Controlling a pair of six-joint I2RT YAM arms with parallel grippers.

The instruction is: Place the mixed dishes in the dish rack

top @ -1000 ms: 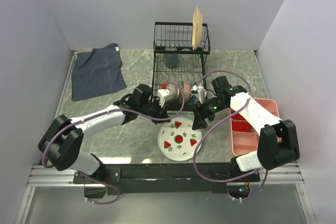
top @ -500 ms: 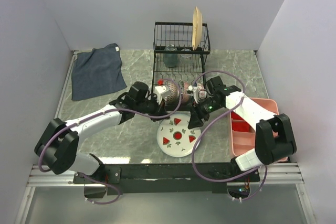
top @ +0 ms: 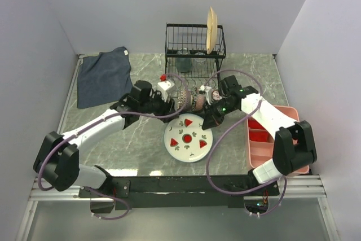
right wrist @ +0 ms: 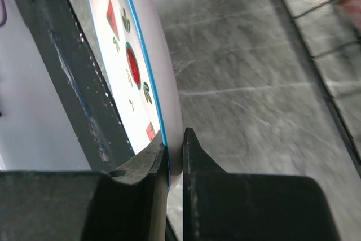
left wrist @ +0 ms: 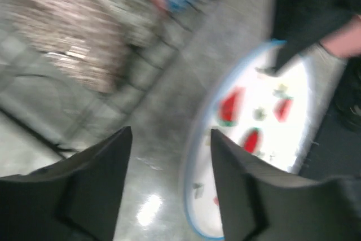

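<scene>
Two claws in play: your right claw (right wrist: pixel 176 143) pinches the watermelon plate (top: pixel 189 139) at its upper-right rim; the dish rack (top: pixel 192 25) stands just up-frame; your left claw (left wrist: pixel 168 159) gapes empty nearby.

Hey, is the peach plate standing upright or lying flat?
Upright: the peach plate stands on edge in the dish rack, rising above its top wire.

- Jaws of the left gripper (left wrist: pixel 169 135), spread: bare table (left wrist: pixel 163 97) between them and straight ahead.
- Ahead-right of them lies the white plate (left wrist: pixel 265 117); ahead-left, dish rack (top: pixel 194 56) wires and a pinkish bowl (left wrist: pixel 67 32).
- Jaws of the right gripper (right wrist: pixel 175 139): gap filled by that plate's rim; open table to their right.
</scene>
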